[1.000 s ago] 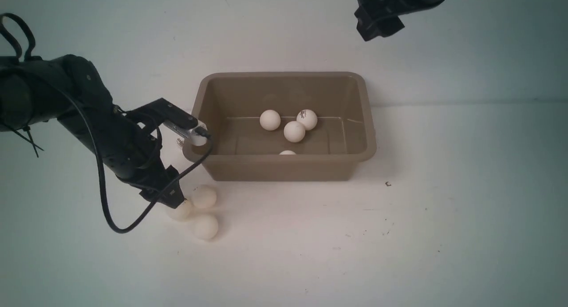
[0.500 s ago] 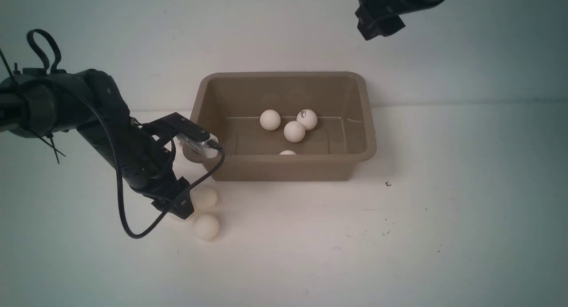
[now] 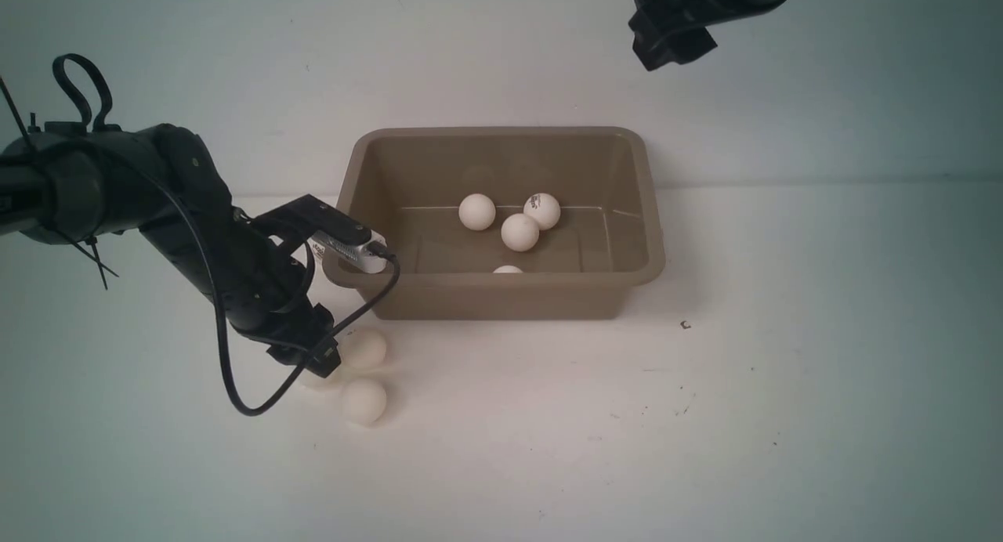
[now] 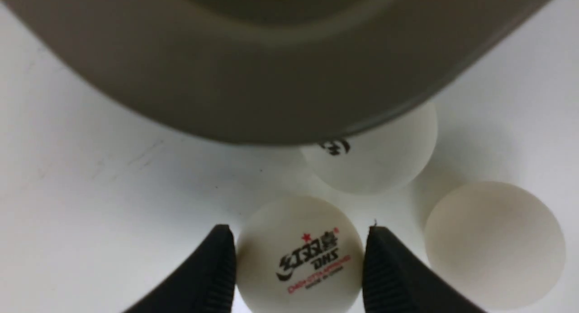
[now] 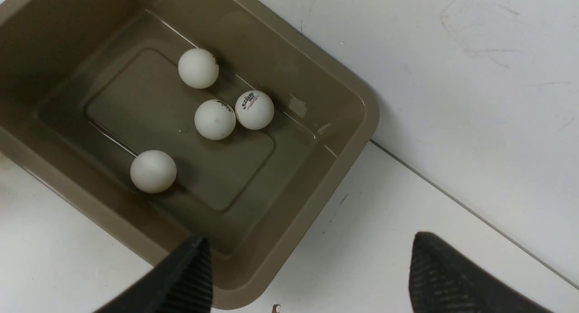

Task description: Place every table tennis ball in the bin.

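Weighing almost nothing, the logo ball [image 4: 301, 263] is a thin, stiff shell, smooth and round. I judge it will roll or jump away if it is pushed off-centre, so the hold should be at its widest line, on both sides equally and with mild force. It lies on the table [image 3: 705, 417] just beside the near-left corner of the bin [image 3: 501, 295], with two other balls [image 3: 365, 348] close by. The left arm reaches down steeply, and the left gripper [image 4: 299, 234] has its fingers [image 4: 217, 272] against both sides of this ball, pinching it at table level. The right gripper [image 3: 672, 37] hangs high over the far-right corner of the bin, spread wide and empty. Four balls are already inside the bin.
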{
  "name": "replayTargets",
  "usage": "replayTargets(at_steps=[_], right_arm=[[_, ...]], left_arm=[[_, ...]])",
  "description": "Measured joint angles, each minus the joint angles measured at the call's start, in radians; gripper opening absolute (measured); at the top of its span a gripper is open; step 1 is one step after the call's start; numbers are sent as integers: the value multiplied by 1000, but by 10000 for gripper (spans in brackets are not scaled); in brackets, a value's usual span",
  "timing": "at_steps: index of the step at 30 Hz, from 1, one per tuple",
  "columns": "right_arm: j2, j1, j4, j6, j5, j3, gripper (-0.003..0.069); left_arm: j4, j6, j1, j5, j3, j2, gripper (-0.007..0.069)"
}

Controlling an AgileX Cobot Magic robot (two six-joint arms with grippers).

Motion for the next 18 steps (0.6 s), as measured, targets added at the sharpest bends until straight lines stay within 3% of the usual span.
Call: replayTargets(at_steps=[7, 18], right_arm=[[0, 0, 0, 0, 0, 0, 529], [0, 0, -4, 0, 0, 0, 529]], left_arm=[[6, -41, 0, 3, 0, 0, 323], [120, -183, 0, 54, -5, -6, 322]])
